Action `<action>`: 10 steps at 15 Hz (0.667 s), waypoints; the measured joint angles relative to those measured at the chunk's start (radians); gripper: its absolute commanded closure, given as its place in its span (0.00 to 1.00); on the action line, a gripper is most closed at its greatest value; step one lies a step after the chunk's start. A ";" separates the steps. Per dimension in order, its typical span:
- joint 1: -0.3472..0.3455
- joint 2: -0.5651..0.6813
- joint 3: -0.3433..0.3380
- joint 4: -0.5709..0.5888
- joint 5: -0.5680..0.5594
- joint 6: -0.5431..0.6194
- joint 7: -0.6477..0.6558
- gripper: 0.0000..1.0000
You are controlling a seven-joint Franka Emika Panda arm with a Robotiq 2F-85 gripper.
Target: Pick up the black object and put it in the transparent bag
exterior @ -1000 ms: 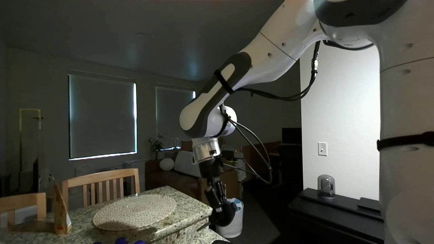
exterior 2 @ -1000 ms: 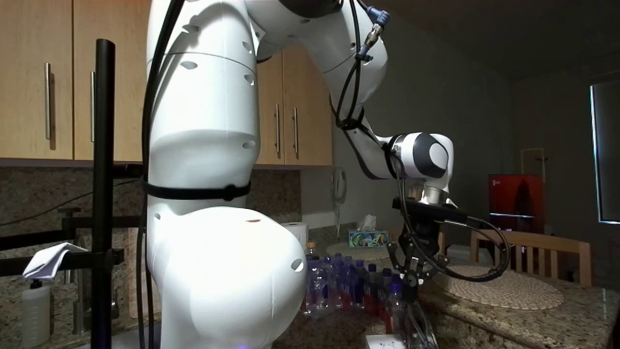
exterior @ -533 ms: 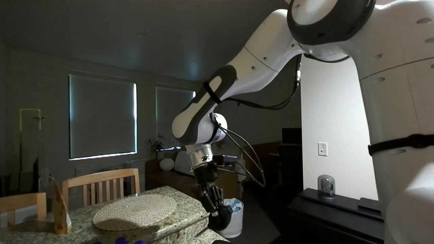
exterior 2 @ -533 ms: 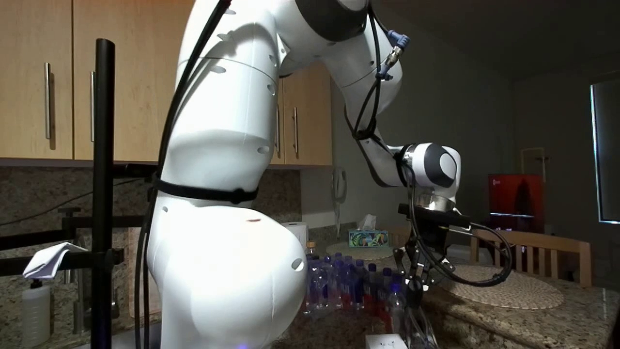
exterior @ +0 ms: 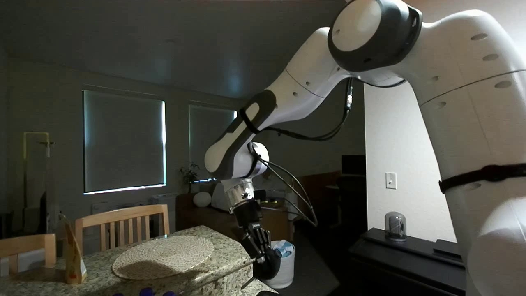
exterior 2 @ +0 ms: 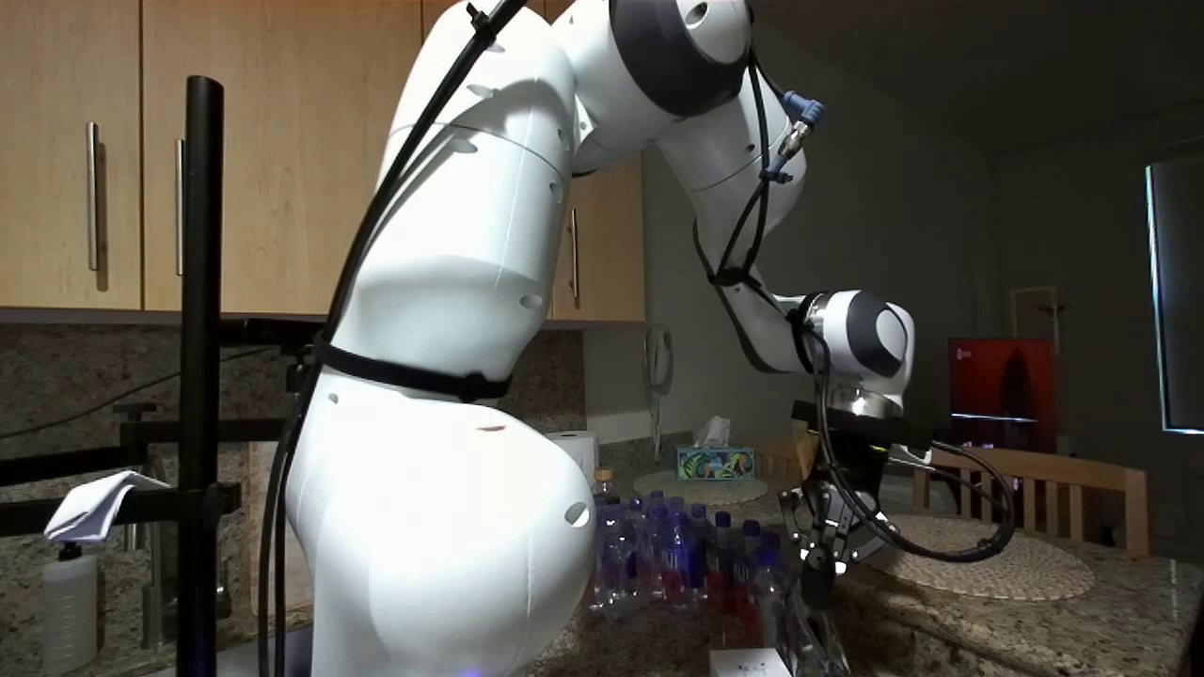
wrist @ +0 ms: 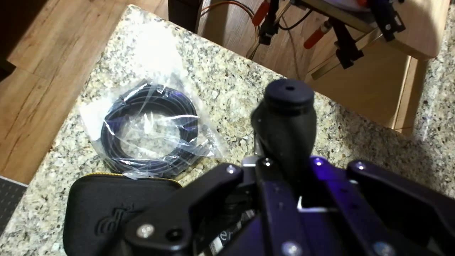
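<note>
The black object (exterior: 268, 267) is a dark rounded lump at the tip of my gripper (exterior: 261, 258). In the wrist view the black object (wrist: 288, 129) sticks up between the fingers of my gripper (wrist: 292, 170) and shows a flat capped end. My gripper is shut on it and holds it above the counter; both also show in an exterior view, the gripper (exterior 2: 824, 557) and the black object (exterior 2: 816, 585). The transparent bag (exterior: 283, 248), with a black coil in it, lies on the granite counter, lower down. It shows in the wrist view.
A black case (wrist: 117, 209) lies on the granite counter (wrist: 227, 103). Several bottles (exterior 2: 677, 555) and a white box (exterior 2: 748, 663) stand near the gripper. A round beige mat (exterior: 164, 257) lies on the raised counter.
The arm has leaned forward and lowered. The gripper has moved down and slightly outward, carrying the black object with it; the movement is smaller in the last half second.
</note>
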 measured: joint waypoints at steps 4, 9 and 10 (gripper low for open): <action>0.004 0.047 0.011 0.041 0.000 -0.018 0.001 0.91; 0.016 0.103 0.027 0.092 -0.004 -0.007 0.019 0.91; 0.019 0.111 0.029 0.103 -0.009 0.000 0.032 0.90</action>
